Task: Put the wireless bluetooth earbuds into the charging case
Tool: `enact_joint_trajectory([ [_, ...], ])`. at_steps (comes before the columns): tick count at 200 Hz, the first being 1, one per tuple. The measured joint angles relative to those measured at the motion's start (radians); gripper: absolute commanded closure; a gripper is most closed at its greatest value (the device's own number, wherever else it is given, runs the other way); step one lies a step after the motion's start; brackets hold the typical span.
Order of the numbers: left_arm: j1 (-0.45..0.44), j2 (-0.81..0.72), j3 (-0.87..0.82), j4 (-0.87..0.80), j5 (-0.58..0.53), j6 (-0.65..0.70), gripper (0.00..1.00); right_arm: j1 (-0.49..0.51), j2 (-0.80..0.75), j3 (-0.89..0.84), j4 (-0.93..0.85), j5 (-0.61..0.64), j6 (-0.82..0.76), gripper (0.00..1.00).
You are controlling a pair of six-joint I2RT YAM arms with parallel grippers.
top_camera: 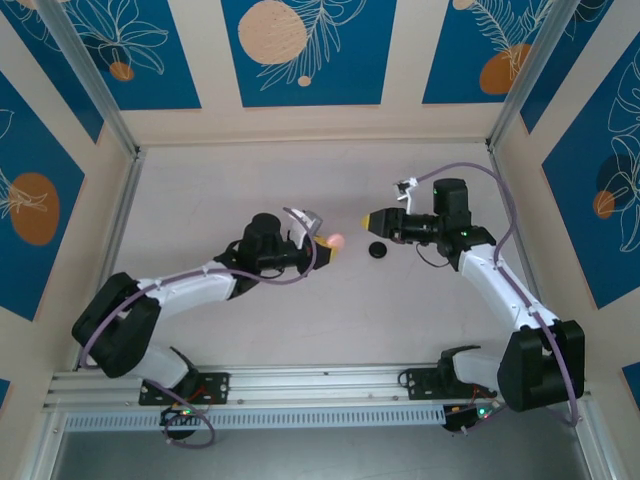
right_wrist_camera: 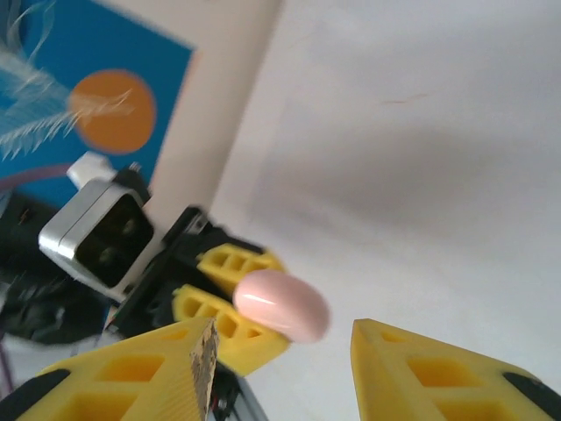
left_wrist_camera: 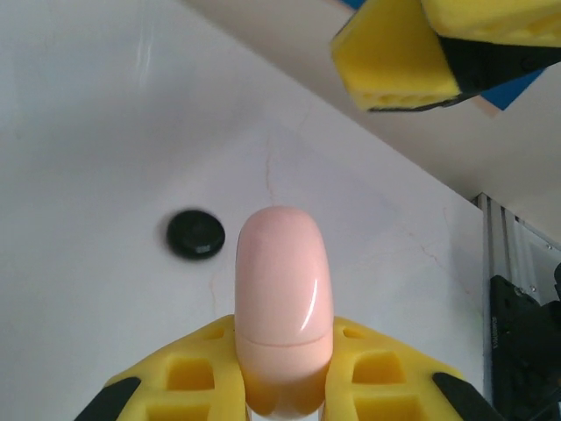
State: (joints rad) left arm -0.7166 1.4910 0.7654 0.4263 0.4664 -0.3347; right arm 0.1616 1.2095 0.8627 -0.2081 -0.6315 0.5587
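Clamped tight in left tool (left_wrist_camera: 285, 355): pink charging case (left_wrist_camera: 283, 289), poking past the fingertips. Just beyond, facing it, right tool (top_camera: 368, 219), jaws parted, nothing seen between. Alongside, round black puck (top_camera: 377, 250) on surface (top_camera: 250, 180).

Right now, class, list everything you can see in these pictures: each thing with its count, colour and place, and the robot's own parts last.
smooth oval pink plastic case: one, pink, closed, gripped by the left pincer.
small round black puck: one, black, lying on the table near the right pincer.
table: one, pale grey-white, under both arms.
wall panels: several, blue with orange discs and white leaves, around the table.
metal rail: one, silver, near edge, at the arm bases.
left pincer: one, yellow and black, shut on the case.
right pincer: one, yellow and black, open, facing the case.
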Motion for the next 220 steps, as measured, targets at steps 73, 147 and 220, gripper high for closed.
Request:
enact_joint_trajectory([
  [73,0.0,0.209,0.139,-0.255,0.023,-0.319,0.8,-0.047,-0.016,-0.037,-0.127,0.18,0.077,0.55],
  [147,0.0,0.372,0.297,-0.367,0.039,-0.385,0.79,-0.064,-0.015,-0.058,-0.146,0.187,0.078,0.55],
  [220,0.0,0.419,0.345,-0.48,0.021,-0.393,0.77,-0.085,-0.016,-0.058,-0.167,0.182,0.074,0.55],
])
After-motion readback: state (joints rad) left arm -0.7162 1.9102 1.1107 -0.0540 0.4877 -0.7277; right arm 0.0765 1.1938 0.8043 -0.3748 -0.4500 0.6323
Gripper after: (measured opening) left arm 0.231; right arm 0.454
